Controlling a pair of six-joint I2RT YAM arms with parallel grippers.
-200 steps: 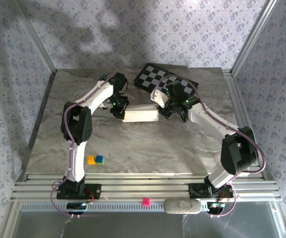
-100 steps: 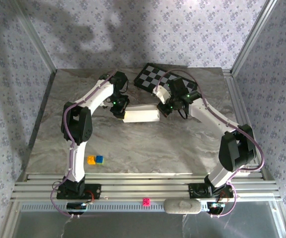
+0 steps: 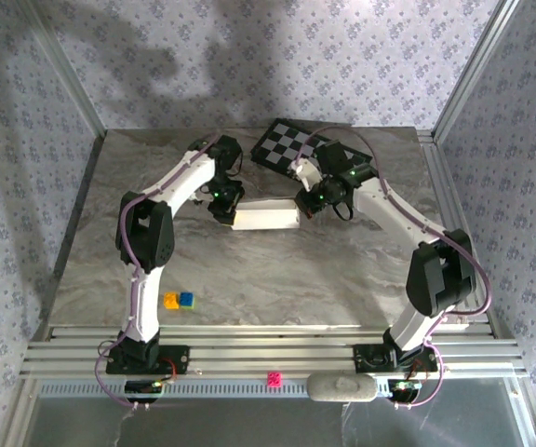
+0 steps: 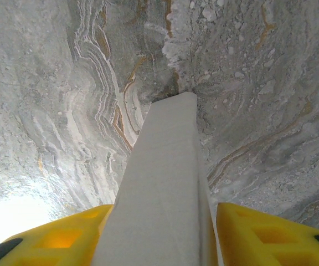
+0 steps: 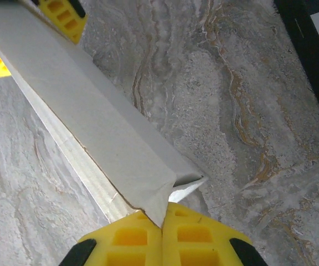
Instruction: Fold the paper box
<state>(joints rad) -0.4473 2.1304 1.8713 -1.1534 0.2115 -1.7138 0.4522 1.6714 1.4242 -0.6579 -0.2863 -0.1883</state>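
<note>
Marbled desk (image 3: 249, 279) lying under patterned walls. Paper box (image 3: 266, 216) sitting mid-desk, just near side of checkered board (image 3: 285, 144), long axis running left-right, ends pointing at my two arms. Left jaws straddling its left end; clamping or not, cannot tell. Right jaws clenching shut, pinching corner flap at right end. Since a second ago, right wrist creeping rightward and farther back; box staying put.

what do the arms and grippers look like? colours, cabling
Left arm and right arm match: white links, black joints, small green lights, and a lilac cable running alongside. The fingers are yellow plastic blocks with rectangular recesses and black trim.
</note>
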